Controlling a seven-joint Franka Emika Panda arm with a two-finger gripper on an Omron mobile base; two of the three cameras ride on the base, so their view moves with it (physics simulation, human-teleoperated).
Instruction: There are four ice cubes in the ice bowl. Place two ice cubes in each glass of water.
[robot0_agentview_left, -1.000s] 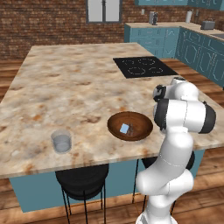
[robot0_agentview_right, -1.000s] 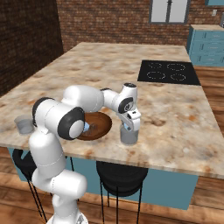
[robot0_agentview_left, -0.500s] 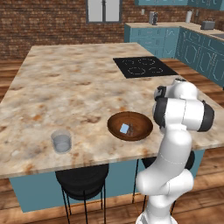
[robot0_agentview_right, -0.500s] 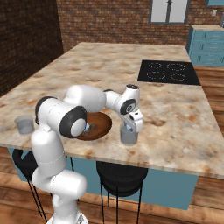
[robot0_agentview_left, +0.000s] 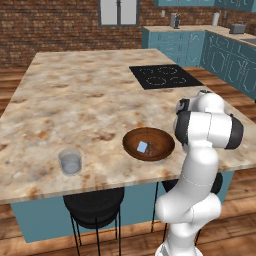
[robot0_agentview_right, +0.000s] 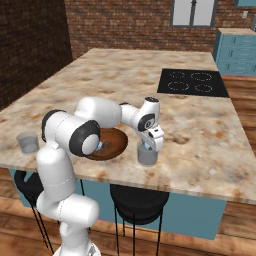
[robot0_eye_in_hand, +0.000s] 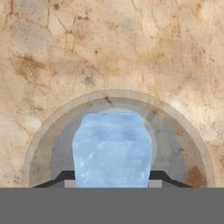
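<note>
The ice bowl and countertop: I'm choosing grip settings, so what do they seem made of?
The ice bowl looks like dark-brown wood with a smooth, low-sheen finish; its even warm brown suggests that. The countertop looks like polished stone, perhaps granite or marble, judging by its mottled beige-and-rust veining.

Layout: island counter (robot0_agentview_left: 90, 100), near edge.

Ice bowl (robot0_agentview_left: 149, 144) sits on the counter with one ice cube (robot0_agentview_left: 143, 146) in it. One glass of water (robot0_agentview_left: 70, 161) stands well to its left; another glass of water (robot0_agentview_right: 148, 154) just to its right. Cooktop (robot0_agentview_left: 161, 76) lies behind, stools (robot0_agentview_left: 95, 206) under the near edge.
</note>
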